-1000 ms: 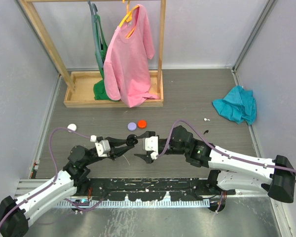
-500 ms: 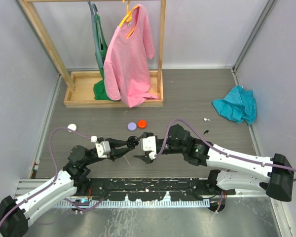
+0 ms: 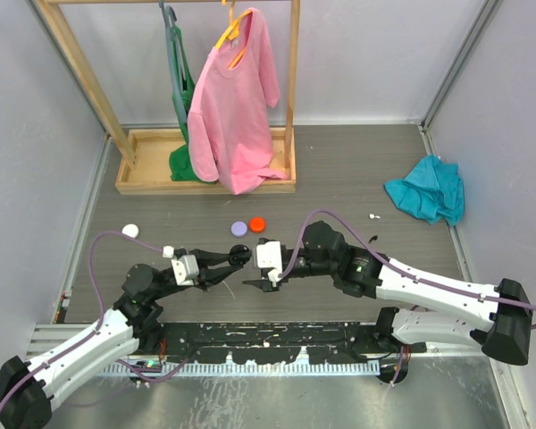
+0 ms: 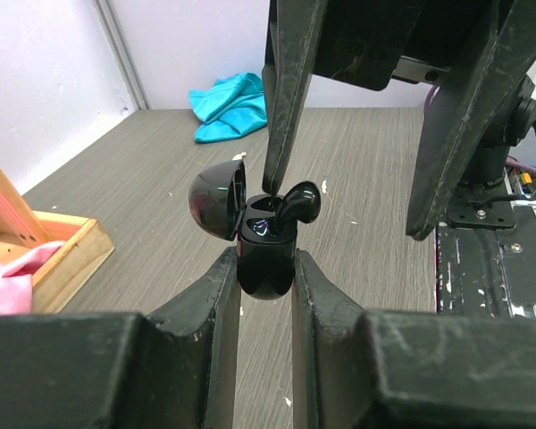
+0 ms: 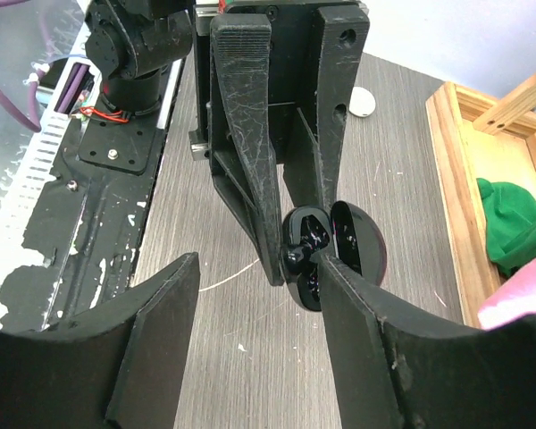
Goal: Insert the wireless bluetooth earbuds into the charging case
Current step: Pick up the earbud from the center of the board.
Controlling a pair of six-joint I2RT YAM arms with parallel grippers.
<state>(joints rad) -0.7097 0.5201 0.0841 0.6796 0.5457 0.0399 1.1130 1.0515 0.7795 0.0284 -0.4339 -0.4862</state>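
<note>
Arms [image 3: 98, 335] [image 3: 429, 288] raised, both jaws at charging case [image 4: 266, 259].

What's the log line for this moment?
left fingers: shut on black case, lid open | right fingers: open, one tip at earbud | earbud: partly in case, sticking out

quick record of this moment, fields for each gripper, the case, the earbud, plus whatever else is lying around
left gripper: shut on the black charging case
case lid: open
earbud: black, tilted, partly in the case, not seated
right gripper: open, one fingertip at the earbud
elsewhere: lilac round case, red round case, white round case, teal cloth
</note>
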